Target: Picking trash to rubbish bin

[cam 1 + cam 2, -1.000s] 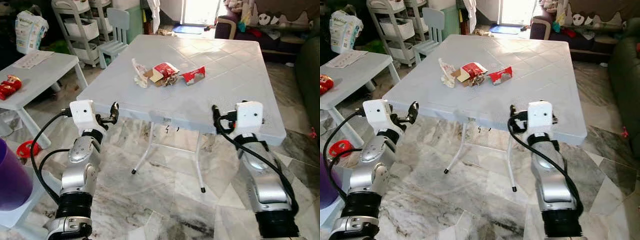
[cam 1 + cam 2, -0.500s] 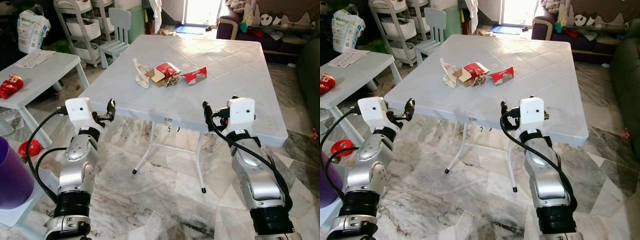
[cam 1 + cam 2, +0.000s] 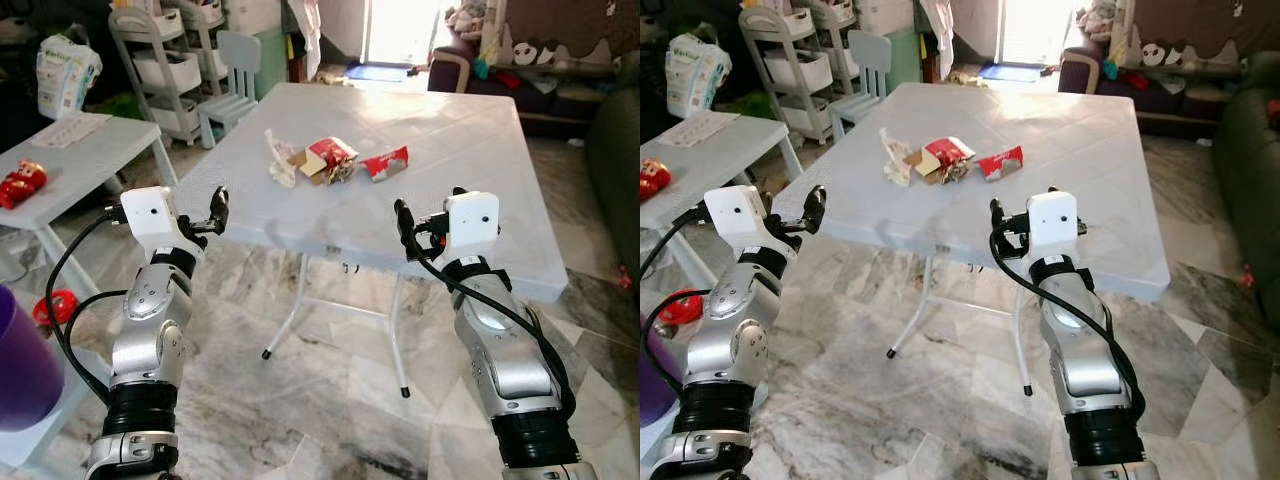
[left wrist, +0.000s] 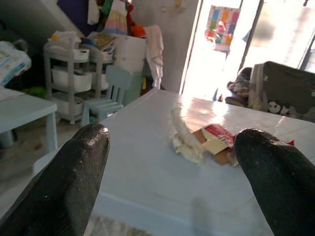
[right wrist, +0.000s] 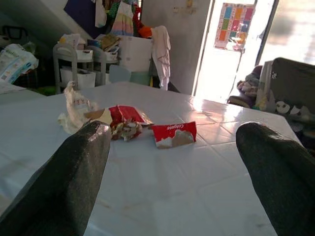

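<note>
White table, red wrapper lettering reads Colgate, crumpled trash jumbled

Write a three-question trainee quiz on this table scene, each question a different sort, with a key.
1. True or false: the left gripper is shut on the white crumpled wrapper.
2. Which piece of trash lies nearest the sofa side of the white table? A) the white crumpled wrapper B) the torn red box C) the small red Colgate packet
3. Fill in: the right gripper hovers at the table's near ____, fingers open.

Key: 1 false, both grippers are open and hold nothing; 2 C; 3 edge.
</note>
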